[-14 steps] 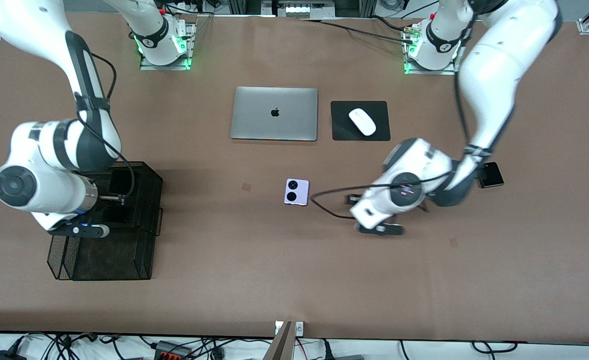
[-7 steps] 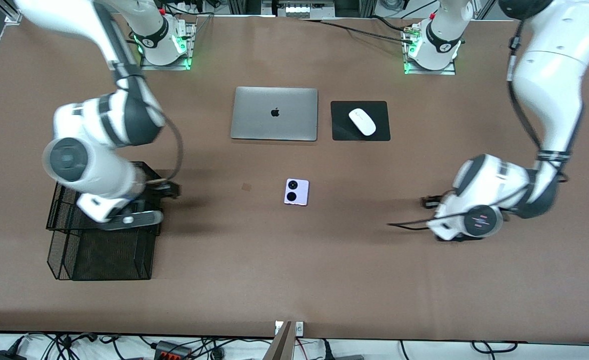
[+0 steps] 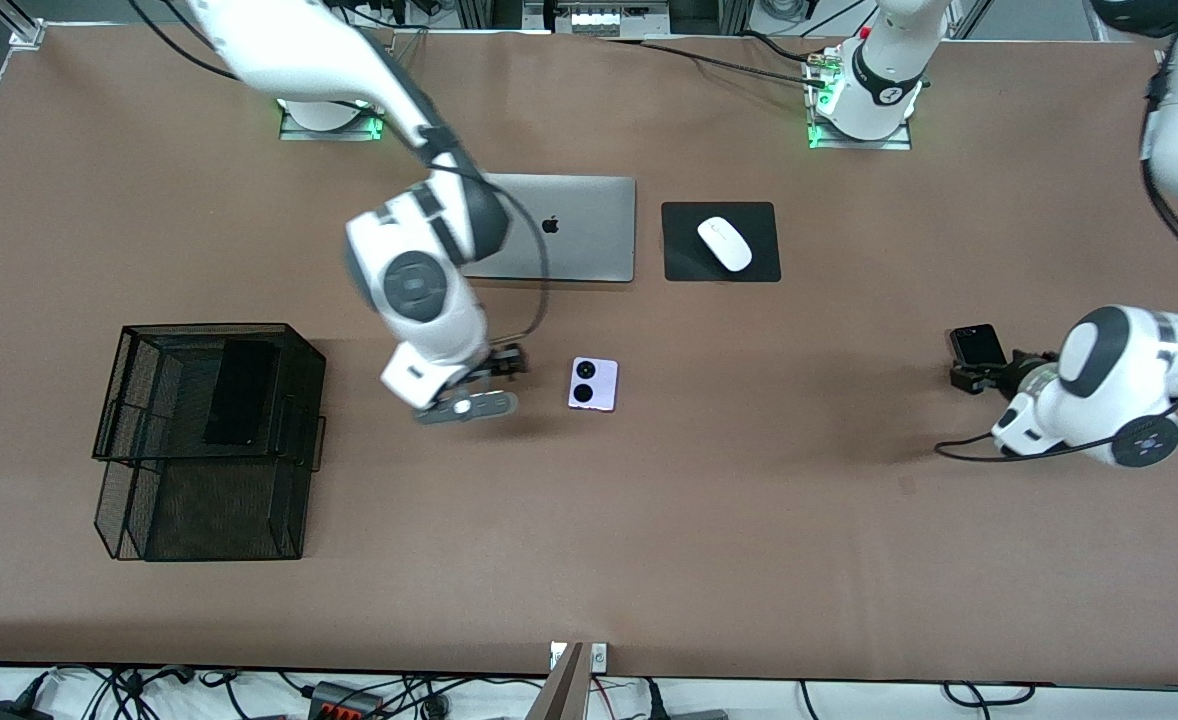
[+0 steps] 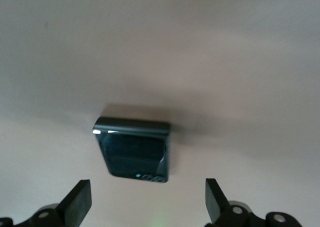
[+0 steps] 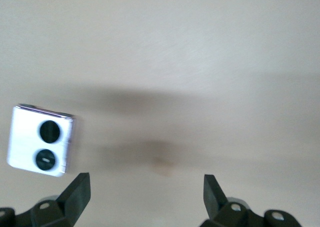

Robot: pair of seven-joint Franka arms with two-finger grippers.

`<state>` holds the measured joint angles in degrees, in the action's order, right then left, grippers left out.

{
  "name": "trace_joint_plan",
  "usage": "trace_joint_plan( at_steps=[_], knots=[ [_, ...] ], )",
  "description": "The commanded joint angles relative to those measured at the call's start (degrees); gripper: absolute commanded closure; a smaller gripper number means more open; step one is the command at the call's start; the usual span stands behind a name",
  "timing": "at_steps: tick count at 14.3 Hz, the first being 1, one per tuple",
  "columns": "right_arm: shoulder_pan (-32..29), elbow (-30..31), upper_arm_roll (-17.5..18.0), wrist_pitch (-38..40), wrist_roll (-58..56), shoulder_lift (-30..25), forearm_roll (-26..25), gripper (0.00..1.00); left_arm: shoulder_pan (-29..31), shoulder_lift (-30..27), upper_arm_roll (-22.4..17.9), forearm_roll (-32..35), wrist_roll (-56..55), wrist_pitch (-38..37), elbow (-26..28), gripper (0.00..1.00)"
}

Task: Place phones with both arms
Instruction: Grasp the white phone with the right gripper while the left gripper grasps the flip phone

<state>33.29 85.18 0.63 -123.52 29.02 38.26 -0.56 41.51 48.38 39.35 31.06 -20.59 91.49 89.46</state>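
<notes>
Watching both arms over the table [image 3: 649,560] from here. I'm seeing the right gripper [image 3: 497,372] hanging above bare table just beside the lavender phone [image 3: 592,383], on the side toward the right arm's end; its jaws are standing wide apart with nothing between them. In the right wrist view its fingers [image 5: 75,194] are framing bare table, with the lavender phone [image 5: 41,146] off to one side and outside the gap. The left gripper [image 3: 974,375] is sitting at the flip phone [image 3: 978,345] near the left arm's end of the table; jaws are also spread wide, empty. In the left wrist view the fingers [image 4: 77,202] are straddling open table, and the flip phone [image 4: 134,149] is lying flat just ahead of them, not touched. The slab phone [image 3: 240,390] is lying inside the upper tier of the black mesh tray [image 3: 119,440] at the right arm's end. I'm also seeing the closed laptop [image 3: 579,228] and the mouse [image 3: 725,243] on its black pad [image 3: 684,262], both farther from the front camera than the lavender phone, with the right arm's wrist overlapping one corner of the laptop in the front view.
</notes>
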Motion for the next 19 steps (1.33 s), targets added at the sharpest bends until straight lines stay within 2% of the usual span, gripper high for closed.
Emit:
trace_joint_plan(
  at_steps=[1,4,6,11,14,17,18,19],
  knots=[
    [3.7,-0.4,-0.5,-5.9,10.4,3.0,0.0,0.00,6.5,-1.6,4.2,3.6,1.1,1.5,5.3,0.00],
    [5.8,-0.4,-0.5,-13.9,18.7,6.9,0.1,0.00,10.2,-2.6,4.5,4.5,1.3,10.6,11.7,0.00],
    [8.1,-3.5,-0.5,-17.6,23.2,10.9,0.0,0.00,11.7,-4.7,4.8,4.5,1.3,15.3,15.7,0.00],
    [9.8,-9.5,-0.5,-17.9,26.8,16.3,-0.1,0.00,12.1,-5.1,4.9,4.8,1.5,18.3,17.6,0.00],
    [10.0,-10.1,-0.5,-18.1,27.3,17.0,-0.2,0.00,12.5,-5.1,4.9,8.7,1.5,19.2,18.3,0.00],
    [10.0,-10.1,-0.6,-17.9,26.4,17.7,-2.1,0.00,12.8,-4.9,5.0,8.9,1.5,20.3,19.2,0.00],
    [10.0,-10.1,-0.6,-17.7,26.3,17.8,-4.3,0.05,13.2,-4.9,5.0,8.9,1.5,21.9,20.1,0.00],
    [10.0,-10.0,-0.5,-17.5,26.2,17.8,-5.8,0.19,13.4,-4.8,5.0,8.9,1.5,23.4,20.9,0.00]
  ],
)
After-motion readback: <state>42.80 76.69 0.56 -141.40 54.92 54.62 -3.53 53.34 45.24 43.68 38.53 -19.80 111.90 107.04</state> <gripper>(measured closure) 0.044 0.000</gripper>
